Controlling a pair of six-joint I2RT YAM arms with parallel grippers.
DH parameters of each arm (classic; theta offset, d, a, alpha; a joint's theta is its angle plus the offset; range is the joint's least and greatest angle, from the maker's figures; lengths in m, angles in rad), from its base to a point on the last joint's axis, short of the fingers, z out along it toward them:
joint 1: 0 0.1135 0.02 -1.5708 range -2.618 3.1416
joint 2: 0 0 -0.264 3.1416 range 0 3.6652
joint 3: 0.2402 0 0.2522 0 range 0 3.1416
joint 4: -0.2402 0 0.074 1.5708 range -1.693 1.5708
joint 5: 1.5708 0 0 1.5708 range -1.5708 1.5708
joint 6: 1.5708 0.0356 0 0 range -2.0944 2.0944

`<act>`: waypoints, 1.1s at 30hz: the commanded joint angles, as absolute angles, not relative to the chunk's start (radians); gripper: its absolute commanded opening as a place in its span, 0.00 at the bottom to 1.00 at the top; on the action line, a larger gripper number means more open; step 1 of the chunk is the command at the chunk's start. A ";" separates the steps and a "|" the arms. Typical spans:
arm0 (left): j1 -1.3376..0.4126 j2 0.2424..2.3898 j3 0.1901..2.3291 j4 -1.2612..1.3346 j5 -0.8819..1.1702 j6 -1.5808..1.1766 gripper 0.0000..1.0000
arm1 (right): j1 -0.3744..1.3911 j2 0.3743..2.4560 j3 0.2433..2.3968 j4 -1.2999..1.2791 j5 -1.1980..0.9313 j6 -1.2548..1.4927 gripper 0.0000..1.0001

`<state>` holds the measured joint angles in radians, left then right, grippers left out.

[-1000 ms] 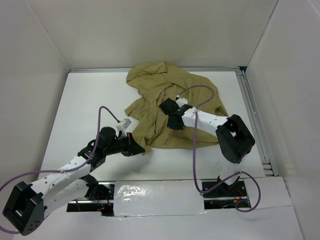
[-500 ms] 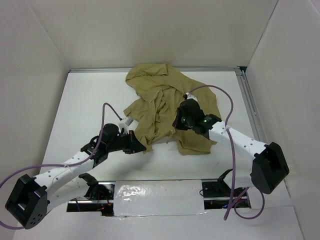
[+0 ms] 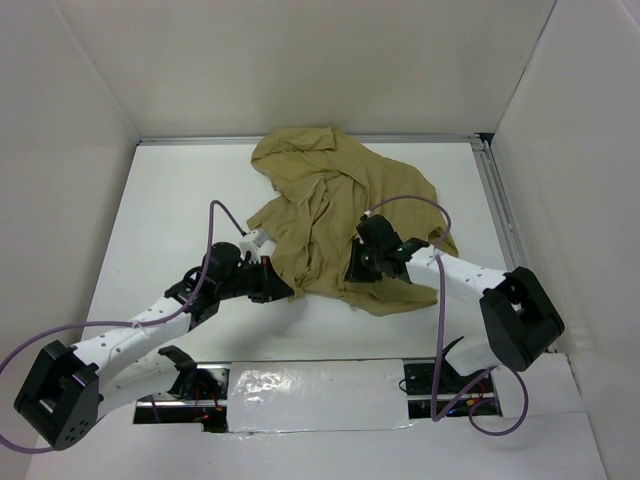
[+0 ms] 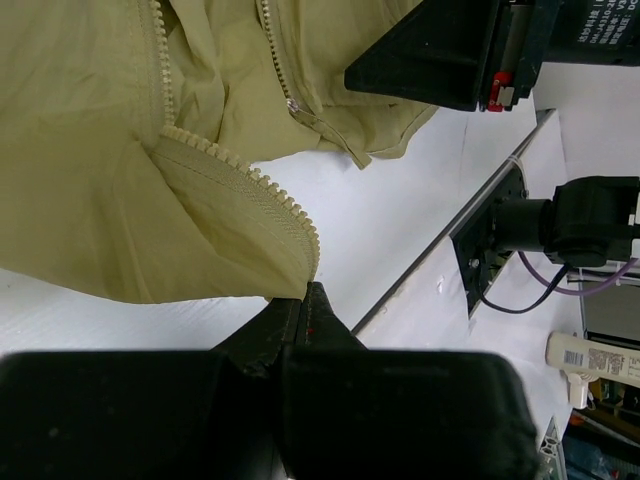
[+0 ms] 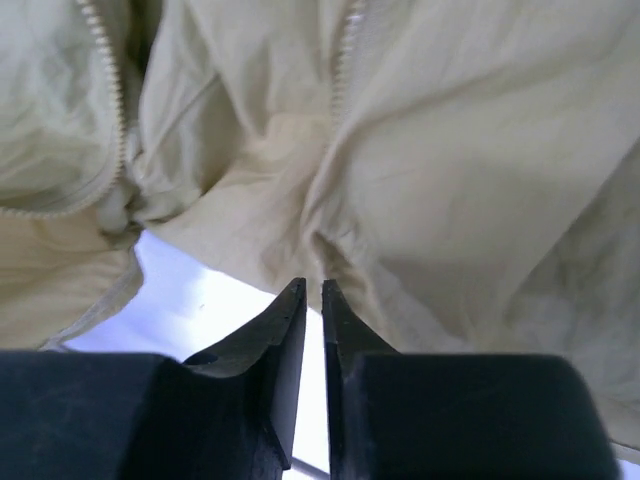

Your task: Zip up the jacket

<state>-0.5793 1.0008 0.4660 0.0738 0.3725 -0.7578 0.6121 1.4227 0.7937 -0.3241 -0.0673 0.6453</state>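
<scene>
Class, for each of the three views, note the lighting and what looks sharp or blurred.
Top external: even, diffuse light, soft shadows beneath the arms, glare on the glossy strip. Left wrist: zipper teeth crisp, left gripper a dark blur. Right wrist: jacket slightly soft and pale, right gripper black, almost featureless.

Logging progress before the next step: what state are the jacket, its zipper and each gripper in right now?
jacket: spread out on the table, wrinkled, front open.
zipper: unzipped, its rows of teeth lying apart.
left gripper: shut on the jacket's bottom corner, at the end of a row of teeth.
right gripper: slightly open over the jacket's edge, holding nothing, as far as the wrist view shows.
</scene>
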 commanded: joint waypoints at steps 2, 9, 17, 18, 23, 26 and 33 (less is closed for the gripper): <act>-0.583 1.009 0.506 0.107 0.367 -0.729 0.00 | 0.603 1.424 0.792 -0.241 -0.135 0.640 0.18; -0.583 1.019 0.506 0.106 0.374 -0.730 0.00 | 0.607 1.476 0.807 -0.255 -0.132 0.637 0.35; -0.583 1.005 0.494 0.106 0.373 -0.729 0.00 | 0.643 1.569 0.893 -0.278 -0.049 0.655 0.42; -0.583 1.002 0.495 0.104 0.373 -0.729 0.00 | 0.646 1.589 0.897 -0.278 -0.046 0.660 0.38; -0.583 0.994 0.491 0.101 0.365 -0.727 0.00 | 0.655 1.614 0.919 -0.274 -0.043 0.678 0.25; -0.583 0.991 0.491 0.100 0.360 -0.729 0.00 | 0.655 1.603 0.922 -0.293 -0.015 0.687 0.07; -0.583 0.989 0.494 0.095 0.348 -0.721 0.00 | 0.629 1.431 0.839 -0.285 -0.037 0.677 0.00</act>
